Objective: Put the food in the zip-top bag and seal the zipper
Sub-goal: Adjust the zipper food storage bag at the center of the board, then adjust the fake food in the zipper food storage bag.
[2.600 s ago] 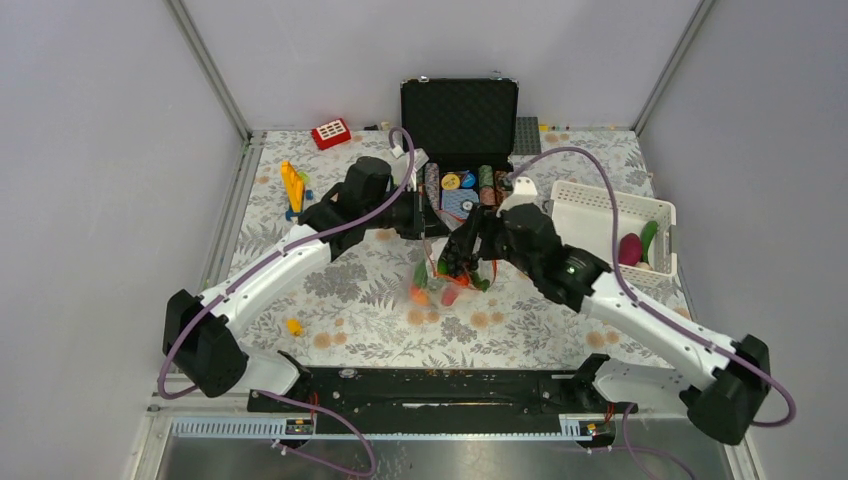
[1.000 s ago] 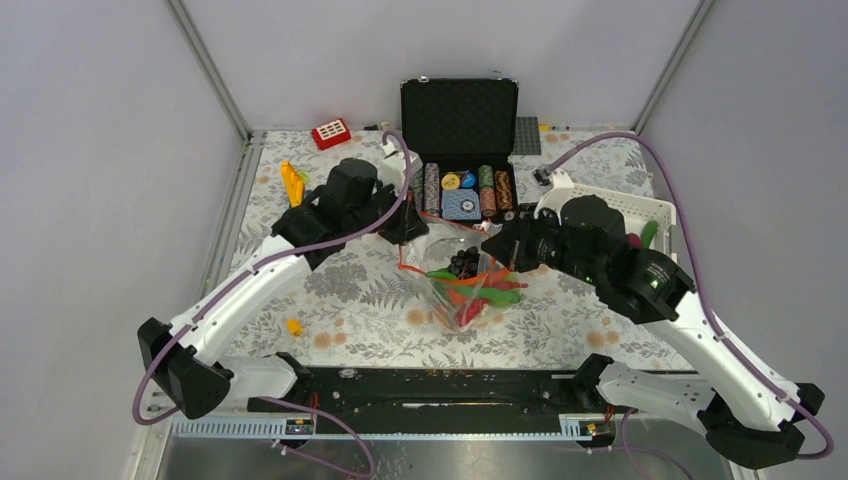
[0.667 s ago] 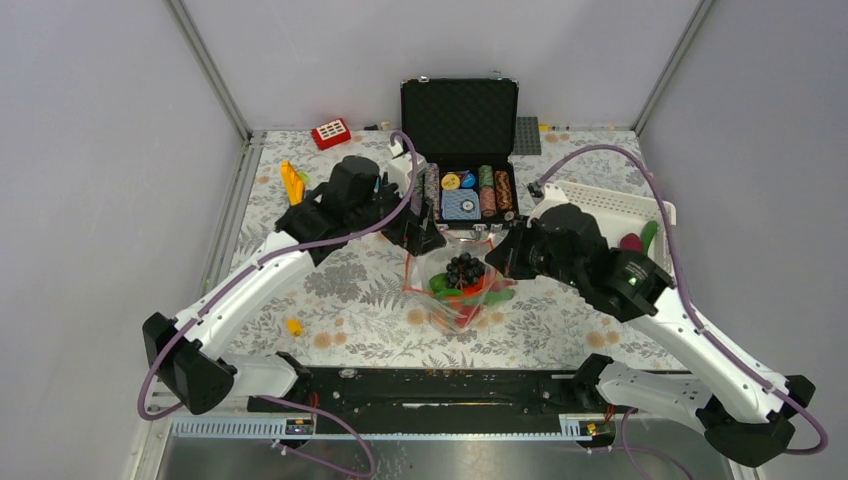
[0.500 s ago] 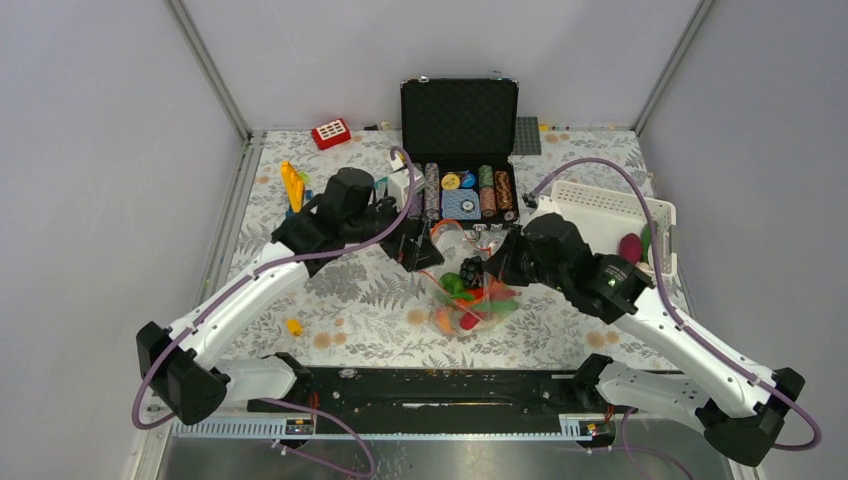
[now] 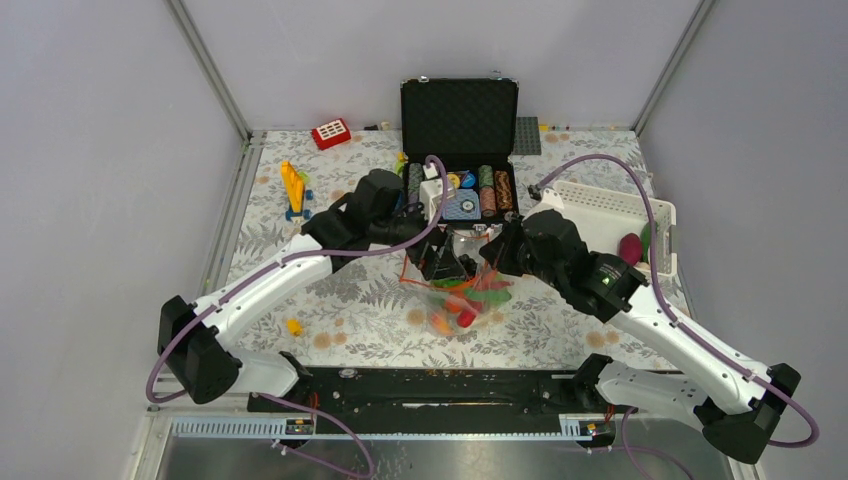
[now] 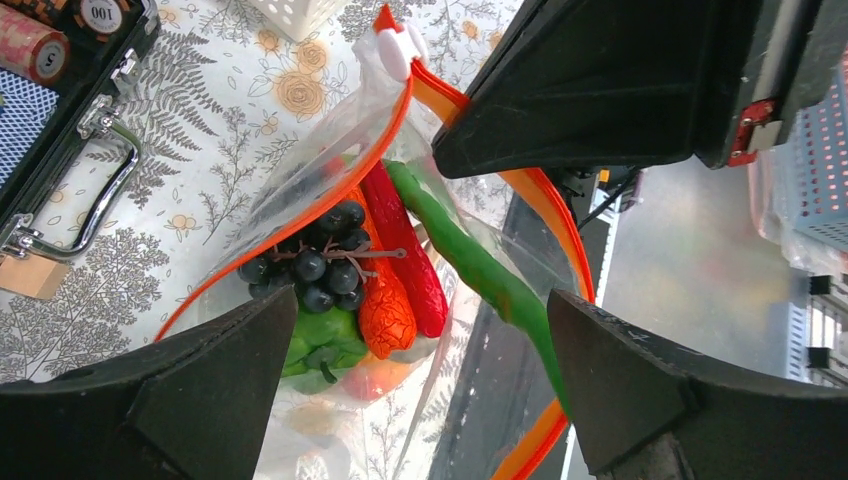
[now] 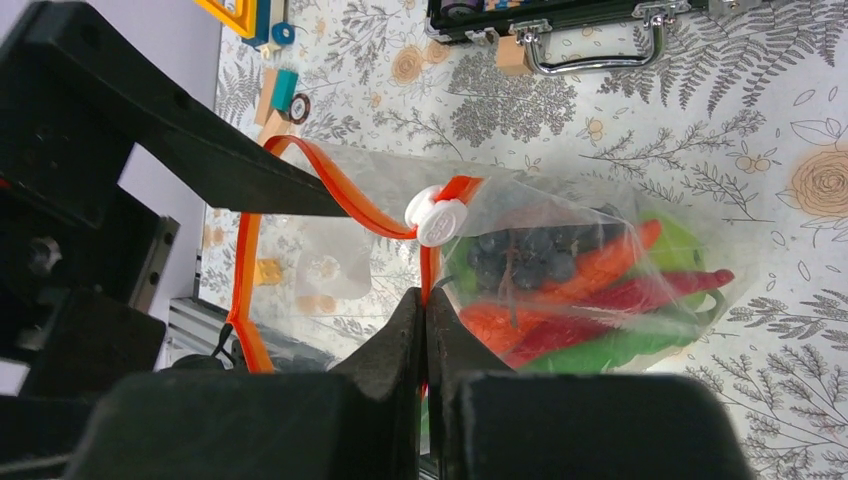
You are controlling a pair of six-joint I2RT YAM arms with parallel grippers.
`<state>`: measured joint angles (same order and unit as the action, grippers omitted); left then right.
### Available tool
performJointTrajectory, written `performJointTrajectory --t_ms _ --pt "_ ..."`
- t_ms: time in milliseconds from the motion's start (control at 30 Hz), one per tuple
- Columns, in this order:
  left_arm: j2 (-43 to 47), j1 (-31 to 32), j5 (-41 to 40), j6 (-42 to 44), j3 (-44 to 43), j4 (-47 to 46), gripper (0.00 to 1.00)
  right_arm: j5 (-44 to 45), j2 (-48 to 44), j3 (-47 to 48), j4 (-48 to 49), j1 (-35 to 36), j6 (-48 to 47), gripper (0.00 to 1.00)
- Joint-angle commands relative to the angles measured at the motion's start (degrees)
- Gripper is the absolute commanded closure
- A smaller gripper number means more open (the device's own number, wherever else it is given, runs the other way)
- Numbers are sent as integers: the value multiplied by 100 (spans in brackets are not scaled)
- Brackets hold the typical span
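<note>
The clear zip-top bag [image 5: 462, 298] hangs just above the table at centre. Inside it is food: black grapes [image 6: 315, 265], a red pepper [image 6: 410, 262], a long green chili [image 6: 470, 265] and a green pepper [image 6: 322, 340]. My right gripper [image 7: 426, 296] is shut on the orange-red zipper [image 7: 340, 205] just below the white slider [image 7: 438, 218], holding the bag up. My left gripper [image 6: 420, 400] is open wide above the bag's gaping mouth, touching nothing. From above, the left gripper [image 5: 447, 268] and the right gripper [image 5: 492, 260] flank the bag's top.
An open black case of poker chips [image 5: 462, 190] lies just behind the bag. A white perforated basket [image 5: 600, 200] at the right holds a magenta piece [image 5: 630, 247] and a green one. A yellow toy [image 5: 292, 187], a red block [image 5: 330, 132] and a small yellow piece [image 5: 293, 326] lie at the left.
The left gripper has let go of the bag's edge, opened wide and swung right over the bag's mouth. The right gripper keeps its hold and has shifted slightly; the bag hangs at about the same height.
</note>
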<state>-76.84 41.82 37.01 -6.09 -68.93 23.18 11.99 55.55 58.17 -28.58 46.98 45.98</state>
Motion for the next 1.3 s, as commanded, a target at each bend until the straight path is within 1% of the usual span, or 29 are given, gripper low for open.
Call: performJointTrajectory --t_ms 0,67,133,167,233,400,533,600,700,767,867,933,1033,1133,1267 --pt "38 299 -822 -6 -177 -175 1 184 -160 -4 547 22 122 100" --pt "41 300 -1129 -98 -138 -173 1 189 -203 -51 577 19 133 100" --pt "55 304 -1337 -186 -84 -171 5 151 -281 -136 668 21 135 100" --pt "55 309 -1294 -201 -66 -135 7 137 -304 -161 678 22 139 100" --pt "92 330 -994 -183 14 -117 10 181 -341 -195 669 22 137 100" --pt "187 461 77 -199 361 -282 10 225 -346 -249 684 22 141 100" --pt "90 630 342 -419 481 -459 10 179 -317 -283 737 22 120 100" --pt "-12 676 357 -411 460 -348 13 186 -326 -305 740 22 110 100" --pt "-87 738 158 -337 477 -103 19 227 -407 -347 734 21 76 100" --pt "-90 819 -191 -258 530 66 24 312 -485 -367 711 17 48 100" --pt "-129 963 -709 -69 597 412 27 413 -601 -353 651 21 -63 100" --pt "-107 1023 -1010 34 732 503 29 442 -669 -350 585 22 -131 100" --pt "-103 1050 -1318 59 867 518 36 477 -806 -394 497 21 -226 100" --pt "-153 1051 -1446 47 953 458 45 427 -939 -468 493 22 -282 100" --pt "-154 1049 -1255 166 947 359 50 186 -976 -545 508 22 -416 100"
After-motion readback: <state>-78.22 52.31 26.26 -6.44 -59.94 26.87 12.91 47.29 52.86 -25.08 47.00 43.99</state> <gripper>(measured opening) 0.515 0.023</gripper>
